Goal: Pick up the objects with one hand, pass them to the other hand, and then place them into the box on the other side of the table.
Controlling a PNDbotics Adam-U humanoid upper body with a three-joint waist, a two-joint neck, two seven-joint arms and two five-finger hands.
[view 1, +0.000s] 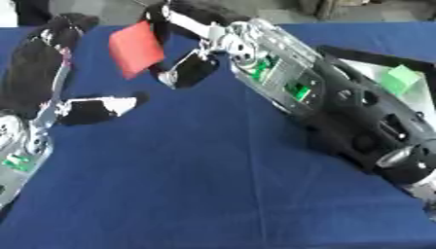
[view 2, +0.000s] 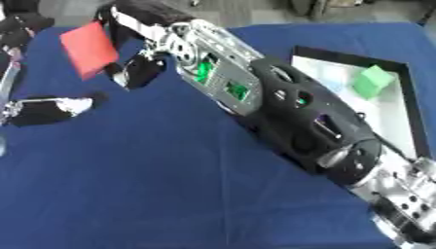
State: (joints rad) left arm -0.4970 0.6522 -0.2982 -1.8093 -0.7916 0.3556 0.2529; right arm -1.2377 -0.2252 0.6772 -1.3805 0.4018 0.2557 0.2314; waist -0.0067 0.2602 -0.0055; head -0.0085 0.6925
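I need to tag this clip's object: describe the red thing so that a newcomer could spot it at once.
Start at the blue tablecloth and follow the long right arm across to the far left side. There the right robot hand holds a red cube up off the cloth. It is the only red thing; the other coloured objects, a green block and a pale blue object, lie in the box at the right.

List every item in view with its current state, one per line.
red block: lifted off the table, held by the right hand.
right hand: curled on the red block, arm stretched across the table.
left hand: open, high over the cloth, holding nothing.
green block: resting inside the box.
pale blue object: resting inside the box.
box: open-topped, at the table's right.
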